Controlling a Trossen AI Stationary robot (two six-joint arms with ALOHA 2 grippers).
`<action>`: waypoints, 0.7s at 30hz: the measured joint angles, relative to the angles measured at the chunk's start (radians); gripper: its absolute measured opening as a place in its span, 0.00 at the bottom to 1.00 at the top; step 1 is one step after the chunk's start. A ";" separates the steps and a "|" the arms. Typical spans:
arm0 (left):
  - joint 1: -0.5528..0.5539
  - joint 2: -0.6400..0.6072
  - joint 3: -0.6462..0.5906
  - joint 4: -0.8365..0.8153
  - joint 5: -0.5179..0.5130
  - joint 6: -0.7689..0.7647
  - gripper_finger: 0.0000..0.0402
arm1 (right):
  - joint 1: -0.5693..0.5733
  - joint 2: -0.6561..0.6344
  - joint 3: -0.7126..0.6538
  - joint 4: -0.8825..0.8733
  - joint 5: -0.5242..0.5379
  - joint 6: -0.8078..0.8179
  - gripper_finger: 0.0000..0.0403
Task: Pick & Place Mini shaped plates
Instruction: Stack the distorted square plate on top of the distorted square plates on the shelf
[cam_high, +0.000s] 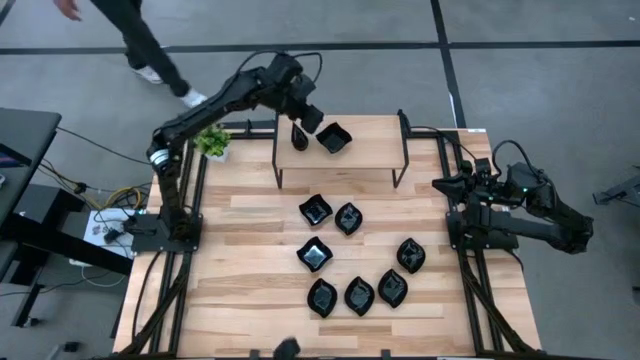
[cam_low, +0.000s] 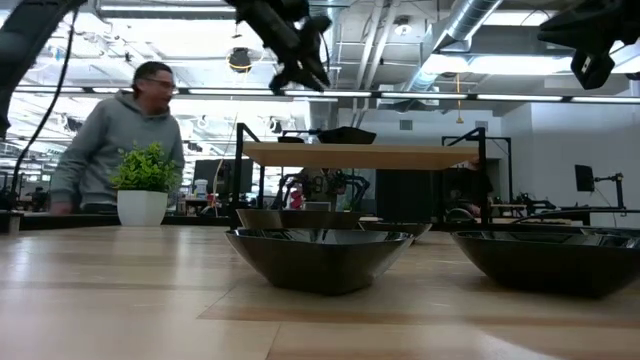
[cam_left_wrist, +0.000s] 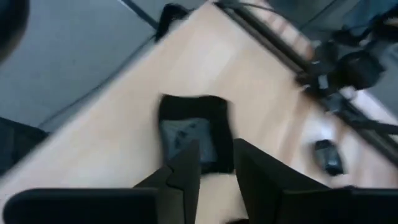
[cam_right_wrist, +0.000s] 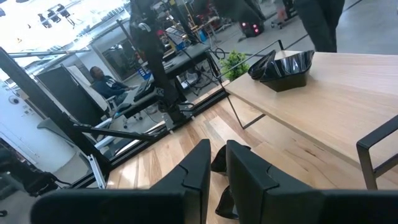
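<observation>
I hover my left gripper (cam_high: 310, 117), jaws parted narrowly and empty, just above the square plate (cam_high: 334, 138) now resting on the raised shelf (cam_high: 370, 150).

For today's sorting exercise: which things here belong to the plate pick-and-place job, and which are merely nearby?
Job things:
- black plates on the table
- plate on the raised shelf
- shelf
- left end effector over the shelf

Merely nearby:
- potted plant
- person behind the table

Raised shelf (cam_high: 370, 150) lies bare on its right half; two black plates (cam_high: 333, 137) crowd its left. Below, seven plates (cam_high: 315, 254) cluster mid-tabletop (cam_high: 240, 290), leaving clear lanes along both edges. Potted plant (cam_high: 213, 141) blocks the far-left corner.
</observation>
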 joint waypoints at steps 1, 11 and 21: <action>-0.018 -0.027 -0.020 -0.002 0.005 -0.018 0.24 | 0.000 0.000 0.000 0.000 0.000 0.000 0.12; -0.321 -0.321 -0.402 0.007 -0.002 -0.056 0.24 | 0.000 0.000 0.000 0.000 0.000 -0.001 0.12; -0.459 -0.490 -0.815 0.252 -0.164 -0.376 0.24 | 0.000 0.000 0.000 -0.001 0.000 -0.001 0.12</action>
